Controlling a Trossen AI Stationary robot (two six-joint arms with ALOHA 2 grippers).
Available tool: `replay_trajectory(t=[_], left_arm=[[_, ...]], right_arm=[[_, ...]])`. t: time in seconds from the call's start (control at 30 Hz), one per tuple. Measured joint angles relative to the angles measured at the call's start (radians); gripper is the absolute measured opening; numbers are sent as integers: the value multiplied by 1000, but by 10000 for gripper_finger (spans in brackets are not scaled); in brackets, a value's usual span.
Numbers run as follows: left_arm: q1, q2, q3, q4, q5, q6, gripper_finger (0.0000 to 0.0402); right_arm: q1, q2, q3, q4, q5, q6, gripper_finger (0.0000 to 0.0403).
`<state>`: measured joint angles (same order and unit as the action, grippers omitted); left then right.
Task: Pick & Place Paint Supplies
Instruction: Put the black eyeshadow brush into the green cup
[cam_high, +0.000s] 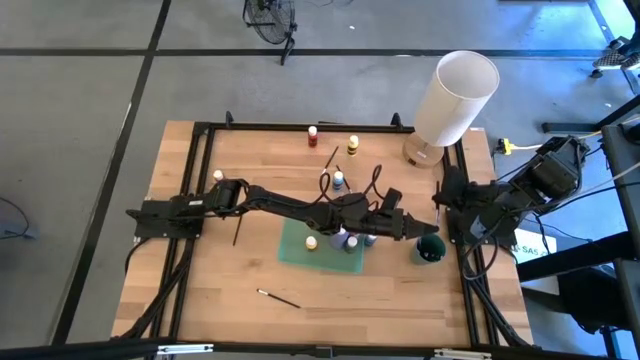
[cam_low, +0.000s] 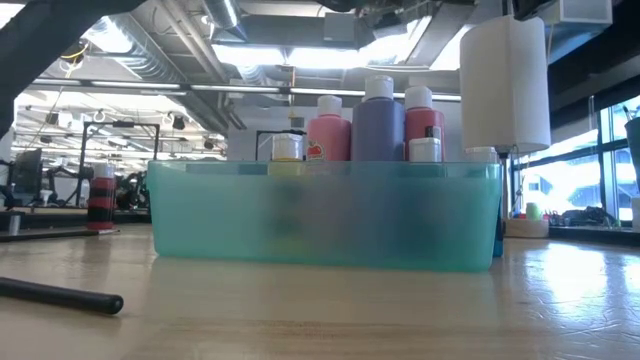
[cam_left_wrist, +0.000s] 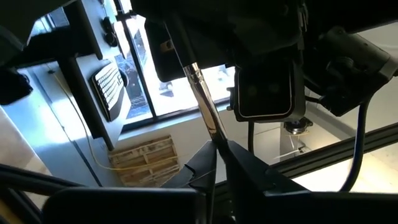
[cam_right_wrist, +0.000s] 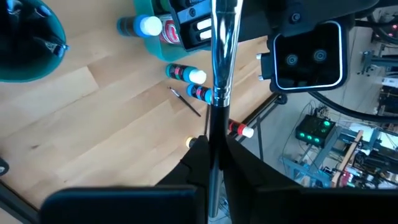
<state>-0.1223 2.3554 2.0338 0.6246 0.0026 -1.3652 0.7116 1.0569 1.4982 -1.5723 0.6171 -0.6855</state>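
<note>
Tools both clench one brush (cam_right_wrist: 219, 74) above the table's three o'clock edge; release one side gently.

Shallow translucent teal plastic tray (cam_high: 295, 246) sits mid wooden bench (cam_high: 230, 300), small paint bottles (cam_low: 378, 118) standing in it; tall white cylinder (cam_high: 455, 97) stands at the back right corner; thin dark-handled brush (cam_high: 279, 298) lies nearer front.

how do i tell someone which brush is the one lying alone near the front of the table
Start at the teal tray in the middle of the wooden table in the high view, then go toward the table's near edge. The thin dark brush lies flat on bare wood there, pale at one tip, with no bottles beside it and no claw on it.
</note>
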Motion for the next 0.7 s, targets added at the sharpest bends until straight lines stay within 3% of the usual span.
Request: replay_trajectory(t=[0.4, 0.57, 0.7], left_arm=[[13, -1, 0, 22, -45, 127, 104], [38, -2, 0, 121, 15, 157, 120], [81, -5, 0, 195, 128, 158, 118]], right_arm=[[0, -28, 0, 1, 49, 70, 24], [0, -93, 0, 1, 31, 138, 24], [0, -145, 0, 1, 25, 234, 24]])
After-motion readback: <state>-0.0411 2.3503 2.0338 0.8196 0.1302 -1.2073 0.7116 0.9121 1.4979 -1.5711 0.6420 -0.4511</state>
